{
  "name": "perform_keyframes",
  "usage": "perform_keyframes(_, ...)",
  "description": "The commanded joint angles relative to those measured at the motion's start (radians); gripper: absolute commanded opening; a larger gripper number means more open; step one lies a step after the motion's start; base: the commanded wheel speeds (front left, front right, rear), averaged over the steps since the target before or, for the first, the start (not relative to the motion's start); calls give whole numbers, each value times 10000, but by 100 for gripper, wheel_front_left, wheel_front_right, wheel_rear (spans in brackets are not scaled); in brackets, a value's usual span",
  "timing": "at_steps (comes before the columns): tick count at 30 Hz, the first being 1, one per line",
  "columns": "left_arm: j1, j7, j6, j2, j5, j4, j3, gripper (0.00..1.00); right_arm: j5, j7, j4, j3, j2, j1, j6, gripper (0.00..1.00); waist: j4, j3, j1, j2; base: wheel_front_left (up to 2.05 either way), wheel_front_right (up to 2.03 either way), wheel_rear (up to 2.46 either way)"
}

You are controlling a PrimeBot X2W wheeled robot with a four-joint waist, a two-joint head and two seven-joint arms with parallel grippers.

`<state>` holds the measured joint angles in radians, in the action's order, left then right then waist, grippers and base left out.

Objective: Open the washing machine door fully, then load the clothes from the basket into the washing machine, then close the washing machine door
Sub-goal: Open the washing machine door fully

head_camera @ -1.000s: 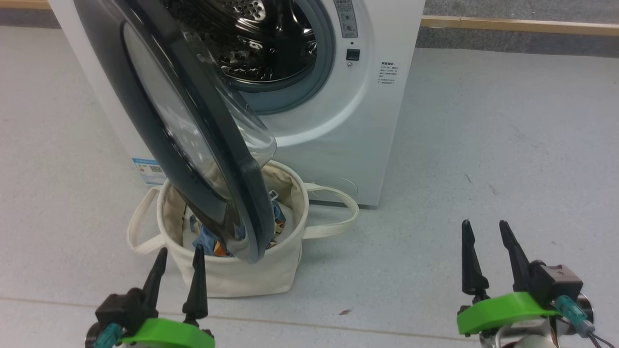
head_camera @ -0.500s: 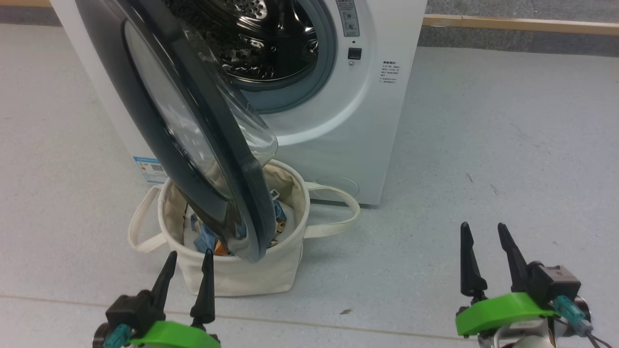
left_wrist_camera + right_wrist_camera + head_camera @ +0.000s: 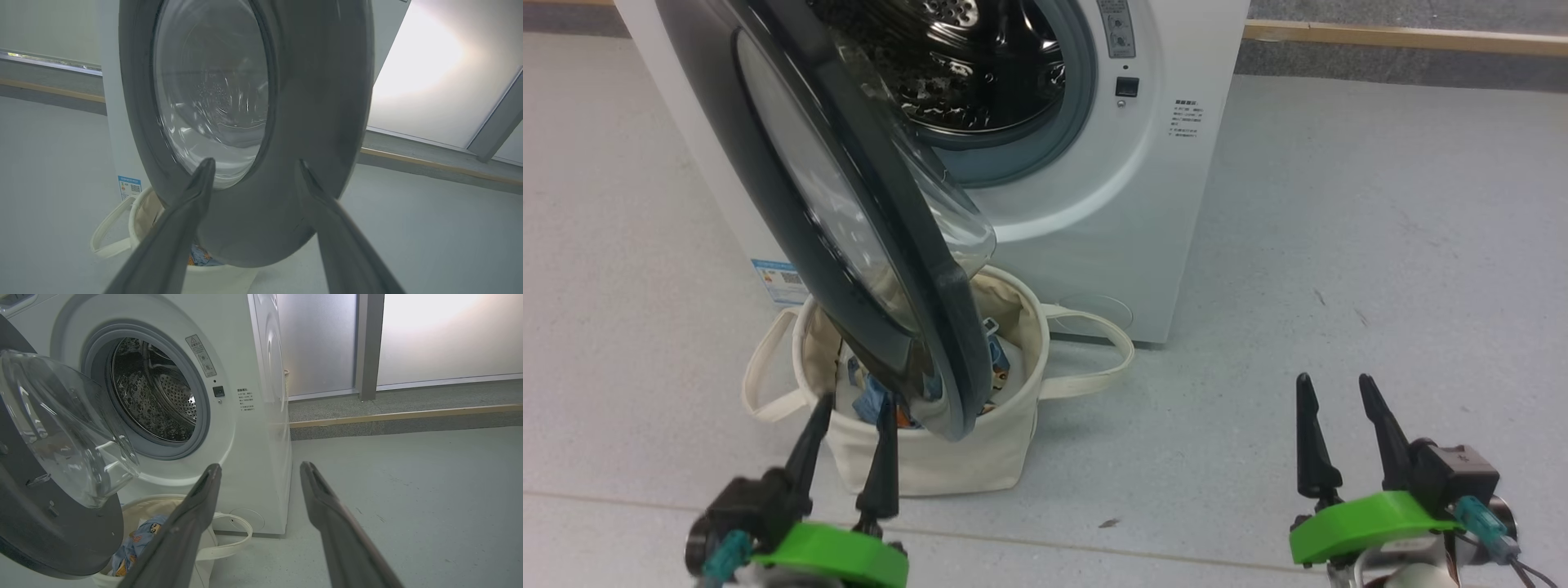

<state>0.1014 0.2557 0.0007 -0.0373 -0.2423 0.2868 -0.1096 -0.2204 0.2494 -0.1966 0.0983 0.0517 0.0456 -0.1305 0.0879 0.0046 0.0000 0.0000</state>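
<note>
The white washing machine (image 3: 1160,204) stands ahead with its steel drum mouth (image 3: 980,65) exposed. Its black-rimmed door (image 3: 792,212) hangs partly open, swung out over the cream basket (image 3: 947,457) on the floor. Blue printed clothes (image 3: 870,396) lie in the basket, partly hidden behind the door's lower rim. My left gripper (image 3: 854,404) is open, its tips just in front of the door's bottom edge; in the left wrist view the door (image 3: 318,102) sits close before the open gripper (image 3: 253,165). My right gripper (image 3: 1327,384) is open over bare floor, empty, and in its wrist view (image 3: 261,467) the machine (image 3: 253,428) stands to the left.
The basket's loop handles (image 3: 1094,367) lie out to both sides on the grey floor (image 3: 1380,245). A wooden strip (image 3: 1405,37) runs along a raised kerb behind the machine. Frosted glass panels (image 3: 441,335) stand beyond it.
My left gripper has moved forward and right, up to the door's lower rim. The head view has shifted slightly. The right gripper has barely moved.
</note>
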Motion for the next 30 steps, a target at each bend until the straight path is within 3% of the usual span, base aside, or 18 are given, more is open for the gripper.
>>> perform_keyframes(1,593,61,67,-129,33,-718,243,100,80,124,298,198,-14,503,-2,100,12,22,0,0,0,0,0)
perform_keyframes(6,722,61,17,-129,-80,-2961,38,100,138,124,333,82,-14,619,-2,100,2,92,0,0,0,0,0)
perform_keyframes(10,817,61,-167,-129,-9,-4211,-756,100,164,124,300,119,-14,699,-2,100,-60,130,0,0,0,0,0)
perform_keyframes(18,1496,61,64,-129,-422,-3466,-2693,100,161,124,213,307,-14,935,-2,100,-403,179,0,0,0,0,0)
perform_keyframes(19,1559,61,102,-129,-586,-3158,-2877,6,153,124,213,349,-14,957,-2,100,-472,187,0,0,0,0,0)
perform_keyframes(20,1574,61,144,-129,-831,-2639,-3074,0,147,124,203,395,-14,974,-2,100,-550,186,0,0,0,0,0)
perform_keyframes(22,1813,61,279,-129,-1116,-1624,-3413,0,115,124,182,454,-14,983,-2,100,-687,179,0,0,0,0,0)
perform_keyframes(30,2776,61,1025,-129,-1794,-25,-3636,0,-125,124,-221,420,-14,1059,-2,100,-1009,212,0,0,0,0,0)
